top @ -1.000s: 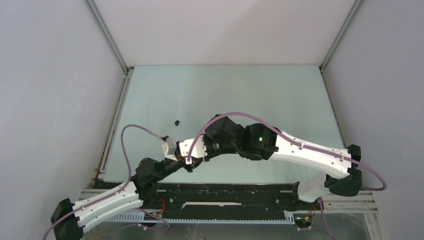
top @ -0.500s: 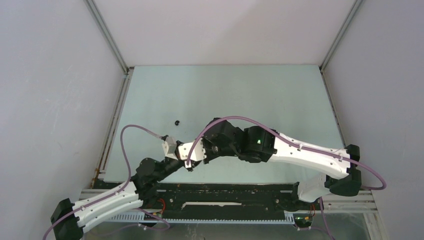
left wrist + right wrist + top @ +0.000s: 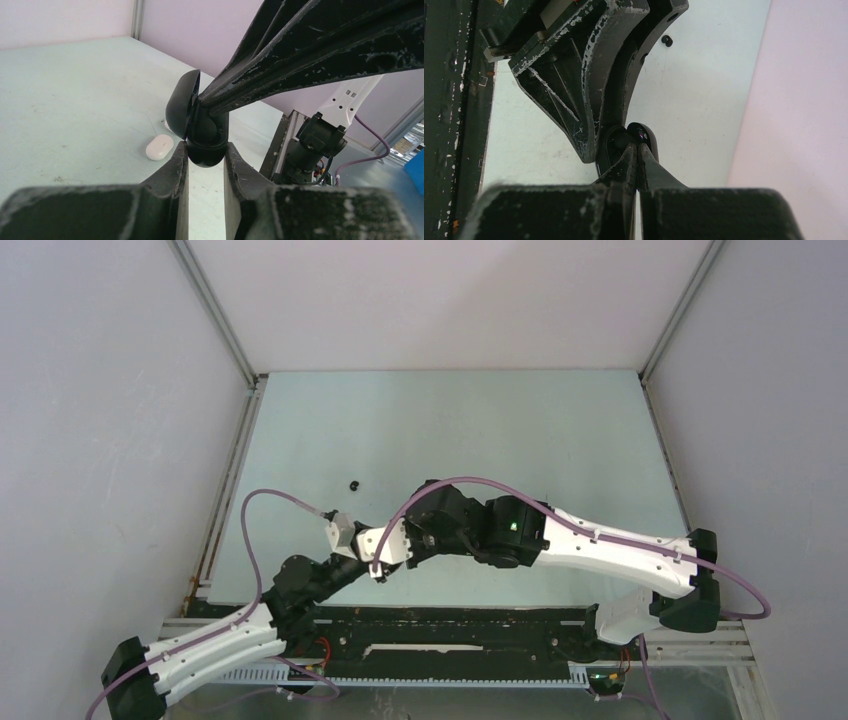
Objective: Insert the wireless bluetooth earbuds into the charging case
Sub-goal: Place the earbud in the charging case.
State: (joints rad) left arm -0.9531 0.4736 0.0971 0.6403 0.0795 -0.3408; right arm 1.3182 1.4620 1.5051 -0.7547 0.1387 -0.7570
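The black charging case [image 3: 206, 150] stands open, lid tilted up; one black earbud [image 3: 353, 483] lies on the desk, well apart from the case.

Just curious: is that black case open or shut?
Open. The black case, clamped in the left gripper, has its lid swung upward.

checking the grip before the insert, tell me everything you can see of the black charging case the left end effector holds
The glossy black rounded plastic charging case is clamped at its lower half between the fingers of the left end effector. Its hinged lid stands open, tilted left. The right end effector, fingers together, pokes into the open cavity; any earbud inside is hidden.
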